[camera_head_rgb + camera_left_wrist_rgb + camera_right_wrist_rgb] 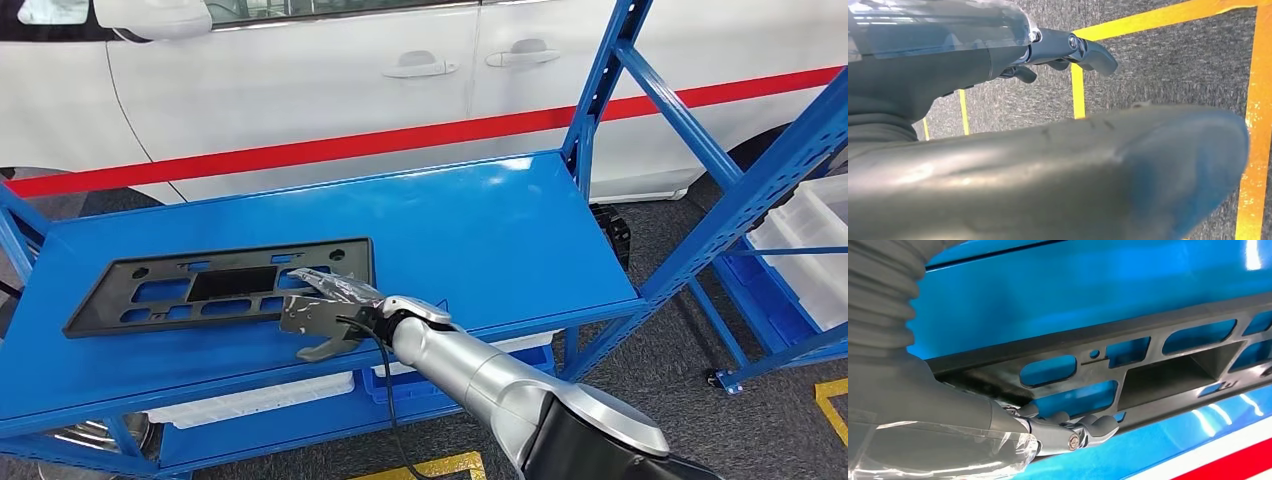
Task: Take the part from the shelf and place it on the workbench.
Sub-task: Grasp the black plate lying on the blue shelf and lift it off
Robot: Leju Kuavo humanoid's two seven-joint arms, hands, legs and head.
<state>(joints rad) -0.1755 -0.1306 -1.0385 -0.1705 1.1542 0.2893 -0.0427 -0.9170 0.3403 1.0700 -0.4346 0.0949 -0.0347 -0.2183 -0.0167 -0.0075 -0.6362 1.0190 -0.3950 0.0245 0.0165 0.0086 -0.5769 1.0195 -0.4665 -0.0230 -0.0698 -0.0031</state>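
The part (225, 286), a flat black plastic frame pierced by many cut-outs, is seen lying on the blue shelf (480, 230), toward its left end and about midway between the front and back edges. The right hand (325, 320) is placed at the part's right end; in the right wrist view its fingers (1088, 427) are curled at the frame's lower rail, though whether the rail is actually clamped cannot be told. The left hand (1068, 50) is seen above grey floor (1168, 65), fingers loosely curled, nothing held. The part is judged light, stiff and somewhat slick; a thin frame like this may flex or swing if lifted by one end, so a solid rail between cut-outs is the better hold.
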